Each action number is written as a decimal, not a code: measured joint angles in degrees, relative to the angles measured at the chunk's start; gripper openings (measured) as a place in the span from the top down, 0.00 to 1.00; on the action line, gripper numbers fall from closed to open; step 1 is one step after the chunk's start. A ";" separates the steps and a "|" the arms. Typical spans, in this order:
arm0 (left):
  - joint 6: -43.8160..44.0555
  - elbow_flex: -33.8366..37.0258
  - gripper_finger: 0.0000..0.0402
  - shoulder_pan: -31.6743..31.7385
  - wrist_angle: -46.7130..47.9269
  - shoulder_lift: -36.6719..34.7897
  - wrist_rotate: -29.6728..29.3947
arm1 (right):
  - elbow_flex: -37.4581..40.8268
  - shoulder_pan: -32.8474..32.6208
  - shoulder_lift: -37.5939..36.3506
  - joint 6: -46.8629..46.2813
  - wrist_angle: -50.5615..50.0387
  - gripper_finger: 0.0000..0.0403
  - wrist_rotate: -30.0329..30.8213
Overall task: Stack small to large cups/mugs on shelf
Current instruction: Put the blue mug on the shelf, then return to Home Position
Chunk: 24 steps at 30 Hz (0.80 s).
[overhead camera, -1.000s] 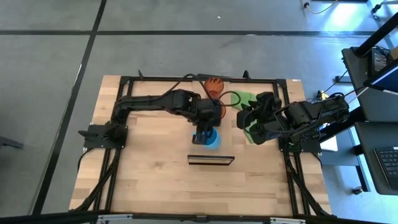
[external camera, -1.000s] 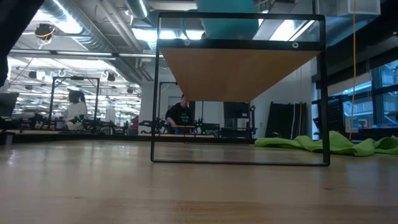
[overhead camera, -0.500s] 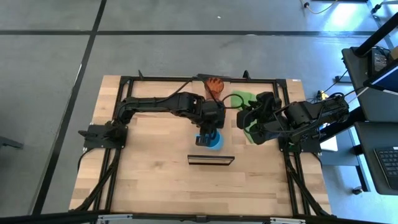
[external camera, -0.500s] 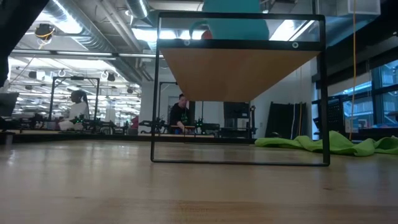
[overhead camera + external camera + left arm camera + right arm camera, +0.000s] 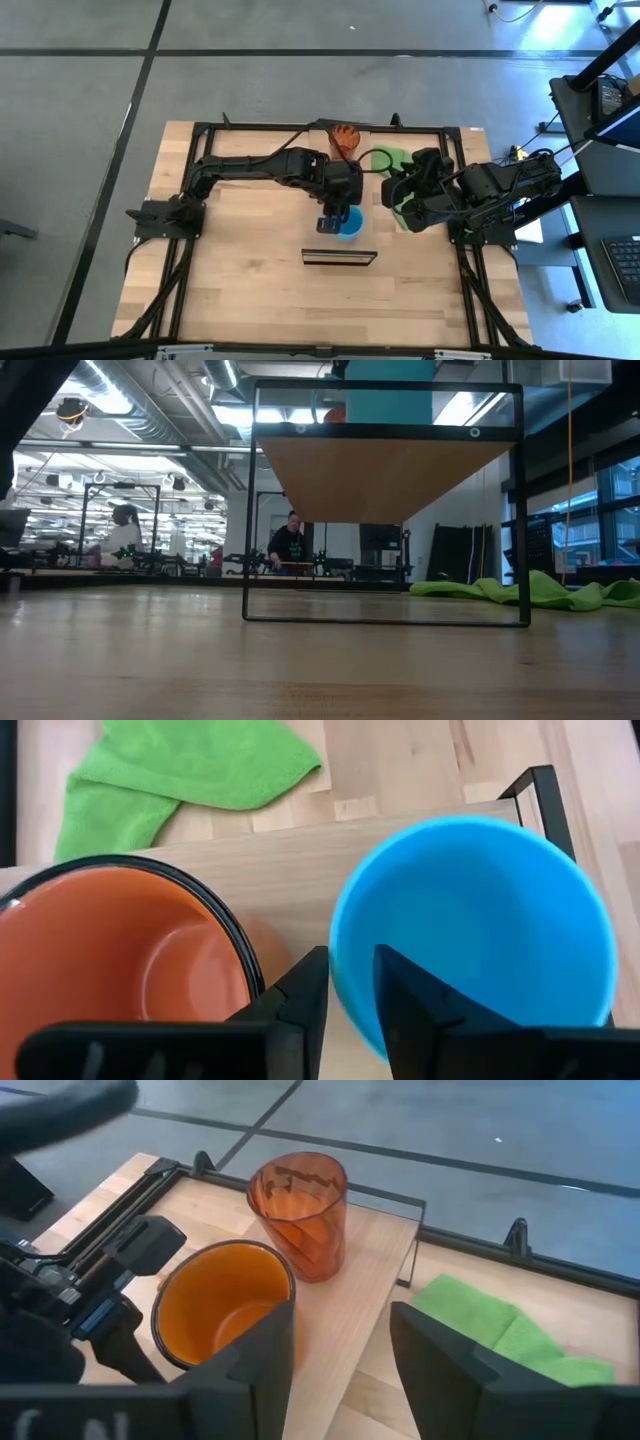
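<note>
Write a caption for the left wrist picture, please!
Left pincer releases the blue mug rim on the wooden shelf, beside the orange mug.

We see a robotics lab or workshop: exposed ceiling ducts [image 5: 150,420] and strip lights, a grey concrete floor [image 5: 300,80], and people [image 5: 290,542] at distant workbenches with more rigs beyond our wooden tabletop [image 5: 250,290].
</note>
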State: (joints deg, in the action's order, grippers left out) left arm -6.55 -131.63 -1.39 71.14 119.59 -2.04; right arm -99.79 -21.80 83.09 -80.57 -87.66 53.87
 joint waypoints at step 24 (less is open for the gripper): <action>3.43 -2.03 0.81 -2.46 0.56 -17.31 -0.53 | -1.50 -0.89 -0.07 5.14 4.34 0.59 -5.20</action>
State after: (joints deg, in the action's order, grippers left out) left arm -3.12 -133.67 -3.85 71.70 102.28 -2.56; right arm -101.29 -22.68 83.02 -75.43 -83.32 48.67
